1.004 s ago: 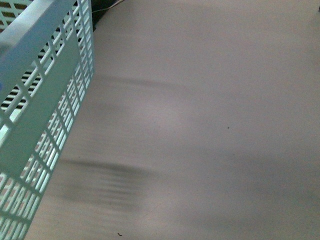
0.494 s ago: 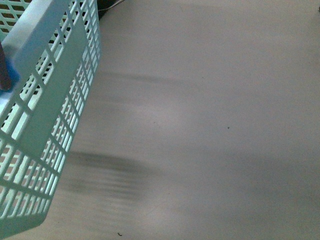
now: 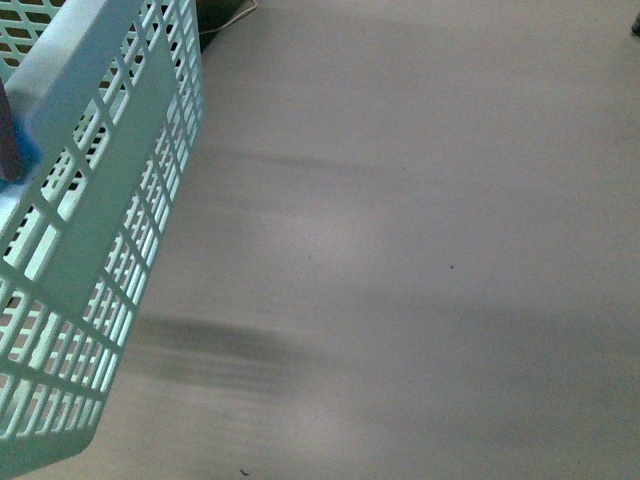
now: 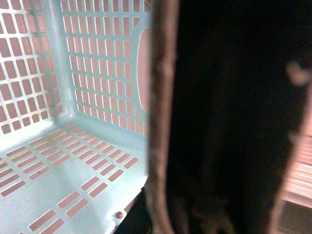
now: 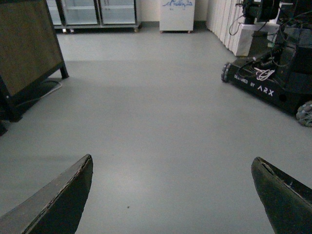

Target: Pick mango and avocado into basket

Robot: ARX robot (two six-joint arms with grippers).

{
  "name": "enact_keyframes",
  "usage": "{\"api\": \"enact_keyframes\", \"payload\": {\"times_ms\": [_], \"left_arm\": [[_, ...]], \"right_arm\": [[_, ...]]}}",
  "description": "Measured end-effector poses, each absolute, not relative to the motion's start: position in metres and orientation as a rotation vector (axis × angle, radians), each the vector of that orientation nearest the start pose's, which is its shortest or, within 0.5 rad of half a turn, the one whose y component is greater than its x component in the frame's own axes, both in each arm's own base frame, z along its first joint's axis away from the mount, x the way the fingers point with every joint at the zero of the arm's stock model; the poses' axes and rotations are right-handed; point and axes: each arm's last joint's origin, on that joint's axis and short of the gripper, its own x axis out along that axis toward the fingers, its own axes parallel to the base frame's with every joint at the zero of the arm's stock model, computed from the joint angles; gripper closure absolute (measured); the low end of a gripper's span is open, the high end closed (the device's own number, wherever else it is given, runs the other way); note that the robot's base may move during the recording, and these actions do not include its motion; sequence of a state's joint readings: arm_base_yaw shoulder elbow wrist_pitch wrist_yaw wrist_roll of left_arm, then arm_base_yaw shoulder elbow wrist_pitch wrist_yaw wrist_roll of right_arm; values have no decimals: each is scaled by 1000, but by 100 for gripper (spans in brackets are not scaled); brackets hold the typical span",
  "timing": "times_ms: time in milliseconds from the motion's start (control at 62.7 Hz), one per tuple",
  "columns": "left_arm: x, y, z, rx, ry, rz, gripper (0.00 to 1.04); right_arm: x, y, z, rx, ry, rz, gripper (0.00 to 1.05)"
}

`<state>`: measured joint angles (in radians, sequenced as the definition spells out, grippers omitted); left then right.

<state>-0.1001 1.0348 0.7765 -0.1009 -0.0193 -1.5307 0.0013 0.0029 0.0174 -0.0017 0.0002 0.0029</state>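
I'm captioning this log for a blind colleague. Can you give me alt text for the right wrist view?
The right gripper is open over grey floor, its two dark fingers spread wide with nothing between them. Beyond stand a black wheeled base marked ARX, a wooden panel and glass-door cabinets.

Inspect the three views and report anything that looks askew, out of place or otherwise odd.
The basket looks askew in the front view, its lattice wall slanting across the left edge. The left wrist view shows bare basket floor, with a dark shape blocking the rest. No mango or avocado shows anywhere. The right claw hangs open.
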Motion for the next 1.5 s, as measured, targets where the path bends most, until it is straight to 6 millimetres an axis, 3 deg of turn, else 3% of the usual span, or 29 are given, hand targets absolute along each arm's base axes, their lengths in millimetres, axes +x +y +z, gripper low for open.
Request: {"api": "enact_keyframes", "payload": {"times_ms": [1498], "left_arm": [[227,-22,292,-1492,346,210,100]], "right_arm": [[97,0,169,3,-13,2,9]]}}
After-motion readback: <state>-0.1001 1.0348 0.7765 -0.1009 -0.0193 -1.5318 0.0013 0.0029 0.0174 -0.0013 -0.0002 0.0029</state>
